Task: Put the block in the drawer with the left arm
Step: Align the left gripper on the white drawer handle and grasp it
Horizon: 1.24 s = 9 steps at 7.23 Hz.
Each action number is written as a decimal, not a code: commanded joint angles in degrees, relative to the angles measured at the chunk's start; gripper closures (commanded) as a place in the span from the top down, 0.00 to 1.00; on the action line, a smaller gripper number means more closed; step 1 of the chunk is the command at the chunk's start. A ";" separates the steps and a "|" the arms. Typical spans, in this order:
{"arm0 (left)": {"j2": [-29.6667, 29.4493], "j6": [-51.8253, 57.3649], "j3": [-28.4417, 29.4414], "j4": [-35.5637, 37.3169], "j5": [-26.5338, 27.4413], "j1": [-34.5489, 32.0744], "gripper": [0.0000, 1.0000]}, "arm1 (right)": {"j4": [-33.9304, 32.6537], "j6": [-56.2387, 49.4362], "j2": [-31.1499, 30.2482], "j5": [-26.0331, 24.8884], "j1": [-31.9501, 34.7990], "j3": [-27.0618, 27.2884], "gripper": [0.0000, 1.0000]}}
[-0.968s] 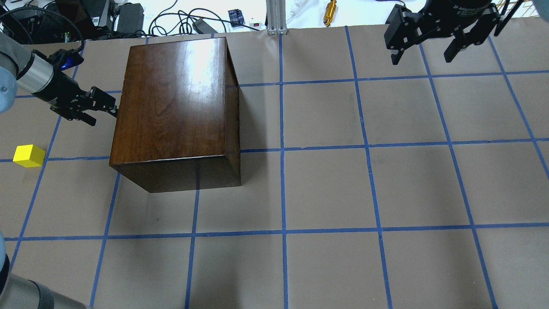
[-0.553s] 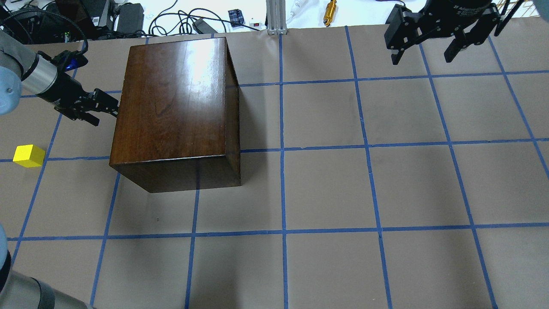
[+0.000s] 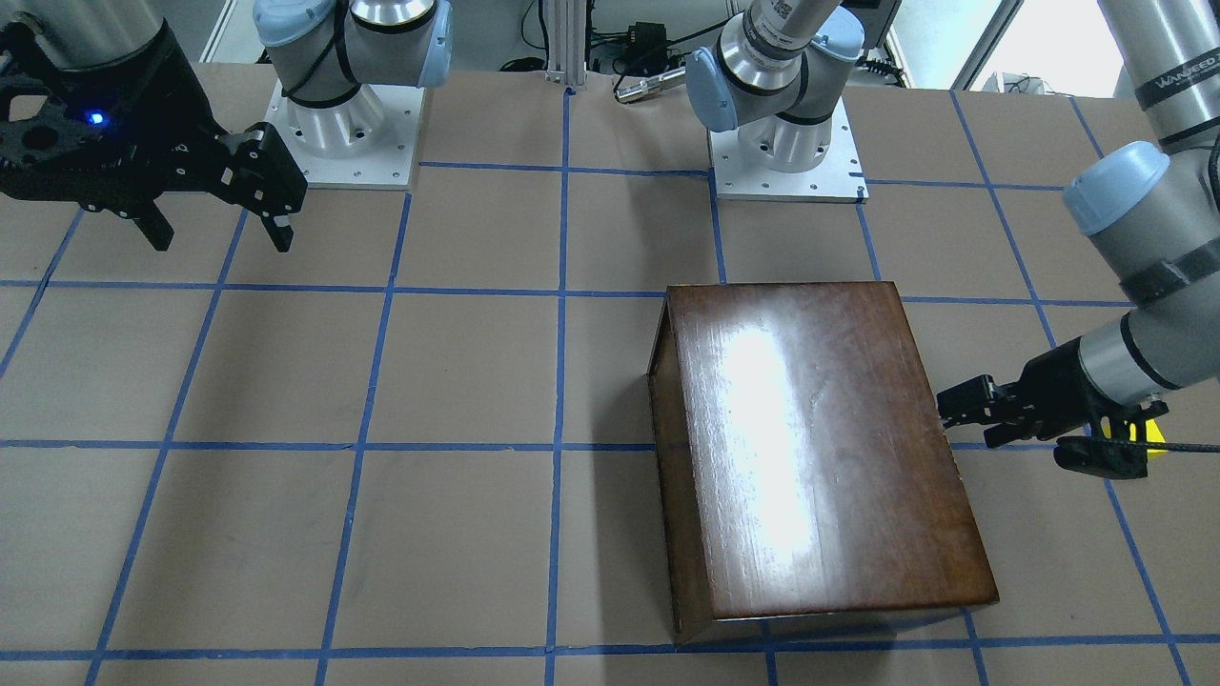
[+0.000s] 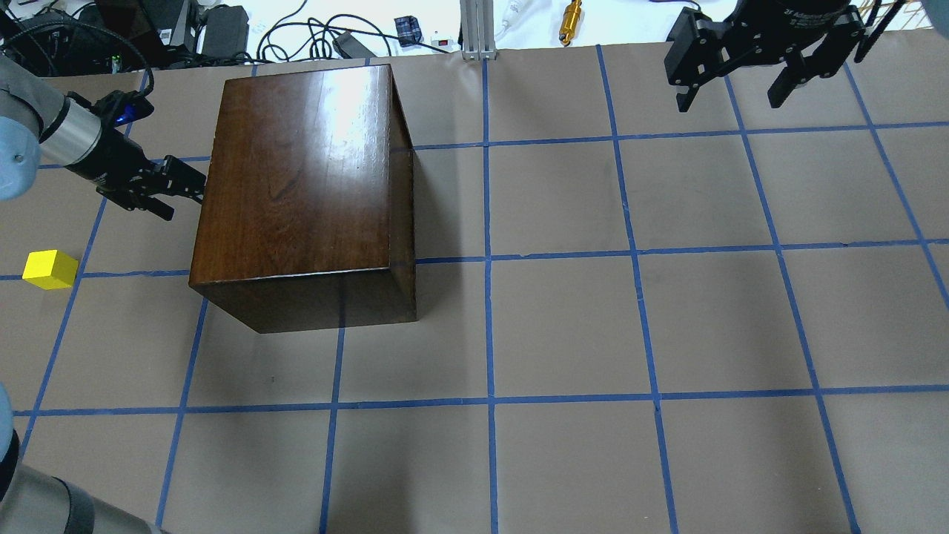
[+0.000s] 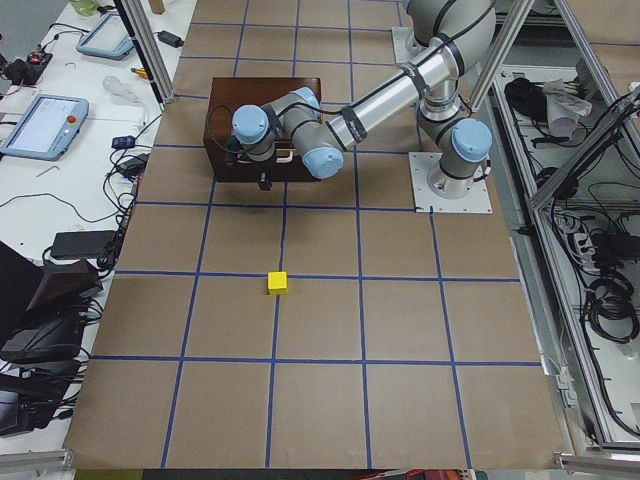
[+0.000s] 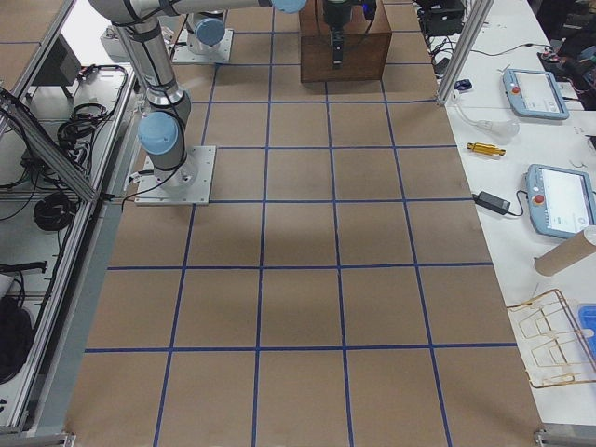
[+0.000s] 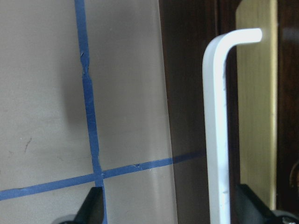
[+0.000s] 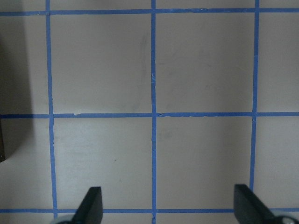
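The yellow block [image 4: 50,269] lies on the table to the left of the dark-brown box [image 4: 304,178]; it also shows in the exterior left view [image 5: 277,283]. The drawer sits pushed into the box. Its light wood front panel [image 7: 187,93] and whitish handle [image 7: 217,130] show in the left wrist view. My left gripper [image 4: 182,189] is open, level with the box's drawer side. The handle stands between its fingertips [image 7: 93,207], close to the right one. My right gripper [image 4: 738,93] hangs open and empty at the far right.
Blue tape lines grid the brown table [image 4: 563,326]. Cables and tools [image 4: 311,33] lie beyond the table's far edge. The arm bases [image 3: 343,124] stand at the robot's side of the table.
My left gripper has barely moved beside the box's drawer side. The block, the box and the right arm have not moved.
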 commanded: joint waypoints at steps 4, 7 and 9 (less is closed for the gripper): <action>-0.76 -0.05 -0.10 0.03 -0.07 0.27 0.98 | 0.00 0.00 0.00 0.07 0.04 0.00 1.00; -1.29 -0.14 0.17 0.12 0.11 0.27 0.98 | 0.00 0.00 0.00 0.07 -0.05 0.00 1.00; -1.29 -0.05 0.34 0.12 0.29 0.27 0.98 | 0.00 0.00 0.00 0.07 -0.05 0.00 1.00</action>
